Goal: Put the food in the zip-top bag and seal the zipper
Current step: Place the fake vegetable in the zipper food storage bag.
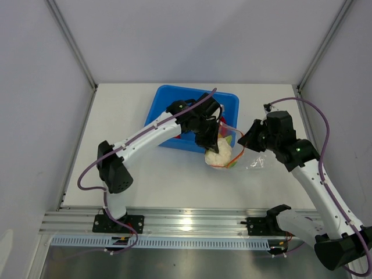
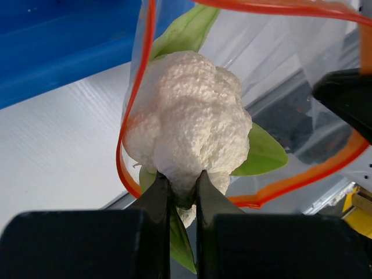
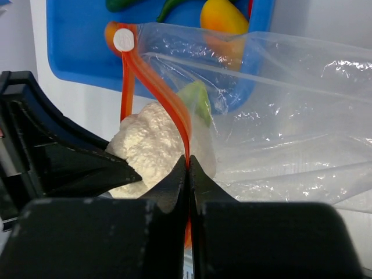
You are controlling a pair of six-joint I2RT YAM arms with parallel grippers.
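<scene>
Pinching the white cauliflower (image 2: 186, 116) by its lower end with the left pincer (image 2: 183, 181), fingers drawn close on a narrow bit of it, green leaves (image 2: 264, 154) sticking out at the sides. Holding it right at the mouth of the zip-top bag (image 3: 290, 116) — ringed by the loop of the orange-red zipper (image 2: 135, 93) in the left wrist view, though cannot tell how far in. Clamping the zipper strip with the right pincer (image 3: 187, 165), fingers pressed together on it, with the mouth pulled into an open loop.

Seen from above: both pincers close together just in front of the blue tub (image 1: 168, 99), with the cauliflower between them. Trailing from there toward the right arm, the clear crinkly bag, held up over the counter (image 1: 163, 180) by its mouth.

Lying in the tub, in the right wrist view: a yellow-orange fruit (image 3: 224, 14) and a dark green piece (image 3: 125, 4) — both cut off by the top edge. Sitting at one end of the zipper, a small white disc (image 3: 123, 39).
</scene>
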